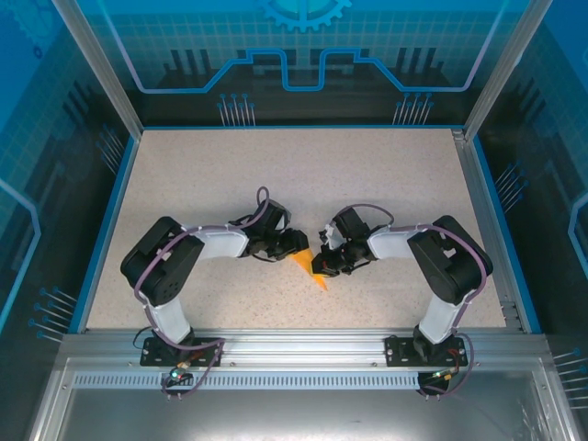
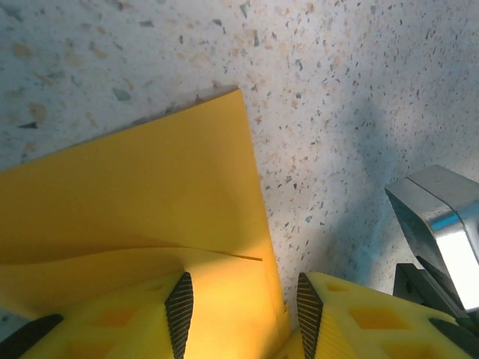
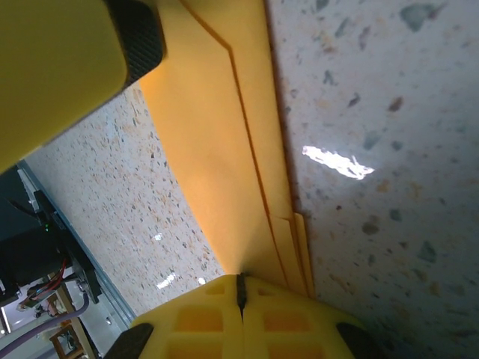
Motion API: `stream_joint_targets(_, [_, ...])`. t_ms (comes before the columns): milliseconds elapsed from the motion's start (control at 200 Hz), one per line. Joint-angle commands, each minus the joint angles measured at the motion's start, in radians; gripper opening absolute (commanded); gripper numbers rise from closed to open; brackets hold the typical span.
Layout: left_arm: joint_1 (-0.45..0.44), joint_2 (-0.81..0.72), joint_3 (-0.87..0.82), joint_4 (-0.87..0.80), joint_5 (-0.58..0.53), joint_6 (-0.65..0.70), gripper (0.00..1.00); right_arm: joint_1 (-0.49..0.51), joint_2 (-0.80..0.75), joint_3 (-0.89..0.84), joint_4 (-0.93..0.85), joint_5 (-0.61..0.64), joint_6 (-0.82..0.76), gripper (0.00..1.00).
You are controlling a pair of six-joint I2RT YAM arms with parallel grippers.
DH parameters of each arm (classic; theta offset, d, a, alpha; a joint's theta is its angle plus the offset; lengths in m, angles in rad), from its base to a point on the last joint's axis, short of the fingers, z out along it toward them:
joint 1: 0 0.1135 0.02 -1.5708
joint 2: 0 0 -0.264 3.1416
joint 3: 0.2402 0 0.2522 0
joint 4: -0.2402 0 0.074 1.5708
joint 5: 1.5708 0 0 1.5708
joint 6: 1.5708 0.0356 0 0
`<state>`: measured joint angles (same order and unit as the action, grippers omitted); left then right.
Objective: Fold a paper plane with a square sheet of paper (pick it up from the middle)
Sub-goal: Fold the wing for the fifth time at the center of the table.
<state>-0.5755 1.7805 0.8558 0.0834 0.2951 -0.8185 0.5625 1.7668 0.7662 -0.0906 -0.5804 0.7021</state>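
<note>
arms bent inward over a speckled beige table
left gripper and right gripper flank a small pointed piece of bright orange paper, tip toward the near edge.

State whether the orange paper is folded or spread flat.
Folded: the orange paper shows stacked layer edges in the right wrist view, and from above it is a narrow pointed wedge.

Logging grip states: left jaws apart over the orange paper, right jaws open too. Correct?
No: the right gripper is shut, fingers pinched together on the edge of the orange paper, per the right wrist view. The left gripper does stand with jaws apart over it.
</note>
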Motion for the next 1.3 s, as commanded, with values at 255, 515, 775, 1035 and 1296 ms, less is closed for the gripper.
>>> stream_joint_targets(255, [0.111, 0.027, 0.024, -0.062, -0.032, 0.093, 0.46, 0.004, 0.086, -0.032, -0.187, 0.160, -0.063, 0.00])
stream_joint_targets(515, [0.189, 0.011, 0.039, -0.119, -0.023, 0.150, 0.46, 0.004, 0.087, -0.022, -0.172, 0.121, -0.055, 0.00])
stream_joint_targets(775, [0.234, -0.126, 0.072, -0.210, -0.022, 0.175, 0.47, 0.006, 0.085, -0.018, -0.143, 0.101, -0.013, 0.00])
stream_joint_targets(1035, [0.175, -0.247, 0.013, -0.140, 0.069, 0.079, 0.46, 0.017, 0.091, -0.011, -0.105, 0.096, 0.039, 0.00])
stream_joint_targets(1296, [0.020, -0.146, -0.003, -0.040, 0.069, -0.004, 0.44, 0.024, 0.076, -0.016, -0.071, 0.093, 0.071, 0.00])
